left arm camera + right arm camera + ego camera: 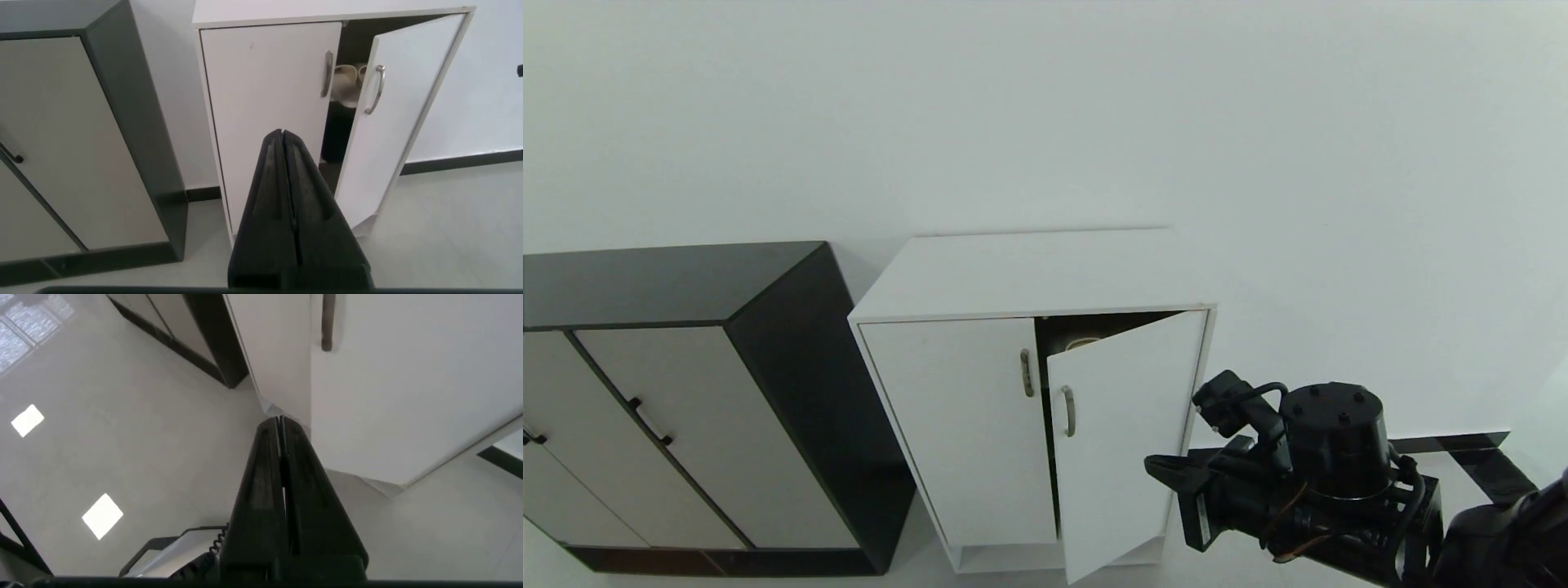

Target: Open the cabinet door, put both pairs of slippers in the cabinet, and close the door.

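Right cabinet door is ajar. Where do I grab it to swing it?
Take the vertical bar handle near the free edge of the door, from the front, jaws either side of it: it stands off the panel, far from the hinges.

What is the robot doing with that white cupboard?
The robot is working at the white cabinet. The left door is shut and the right door hangs partly open. Pale slippers seem to sit on a shelf inside. The right tool is shut, holds nothing, and is close to the open door's lower part. The left tool is shut too and points at the cabinet front. The door is not yet closed.
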You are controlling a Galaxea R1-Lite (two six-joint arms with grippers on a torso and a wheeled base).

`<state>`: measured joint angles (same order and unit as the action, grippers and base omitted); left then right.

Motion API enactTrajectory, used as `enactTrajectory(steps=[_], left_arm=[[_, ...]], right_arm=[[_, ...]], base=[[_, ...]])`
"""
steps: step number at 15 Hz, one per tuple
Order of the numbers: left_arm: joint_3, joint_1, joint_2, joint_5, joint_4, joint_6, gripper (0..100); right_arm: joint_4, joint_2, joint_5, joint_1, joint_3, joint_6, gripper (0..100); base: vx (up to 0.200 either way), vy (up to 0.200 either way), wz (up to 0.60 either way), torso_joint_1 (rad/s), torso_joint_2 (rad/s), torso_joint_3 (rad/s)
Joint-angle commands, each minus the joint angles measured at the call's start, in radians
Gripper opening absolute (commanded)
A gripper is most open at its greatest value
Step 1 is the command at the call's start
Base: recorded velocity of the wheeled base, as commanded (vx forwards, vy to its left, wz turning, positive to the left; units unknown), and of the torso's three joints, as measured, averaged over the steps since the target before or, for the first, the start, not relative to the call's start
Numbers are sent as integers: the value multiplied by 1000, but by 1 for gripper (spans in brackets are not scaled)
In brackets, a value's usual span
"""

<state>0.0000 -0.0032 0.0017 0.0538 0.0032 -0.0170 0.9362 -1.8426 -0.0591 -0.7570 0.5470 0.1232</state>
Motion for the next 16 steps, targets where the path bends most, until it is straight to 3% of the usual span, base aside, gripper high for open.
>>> enactTrajectory(steps=[1, 10, 16], left_arm=[[0, 0, 0, 0, 0, 0, 0], [0, 0, 0, 0, 0, 0, 0], [0, 0, 0, 0, 0, 0, 0]], right_arm=[[0, 0, -1, -1, -7, 1, 0], [10, 11, -114, -2, -78, -57, 0], [23, -93, -110, 33, 54, -59, 0]], base=[[0, 0, 0, 0, 0, 0], [178, 0, 0, 4, 3, 3], [0, 0, 0, 0, 0, 0]])
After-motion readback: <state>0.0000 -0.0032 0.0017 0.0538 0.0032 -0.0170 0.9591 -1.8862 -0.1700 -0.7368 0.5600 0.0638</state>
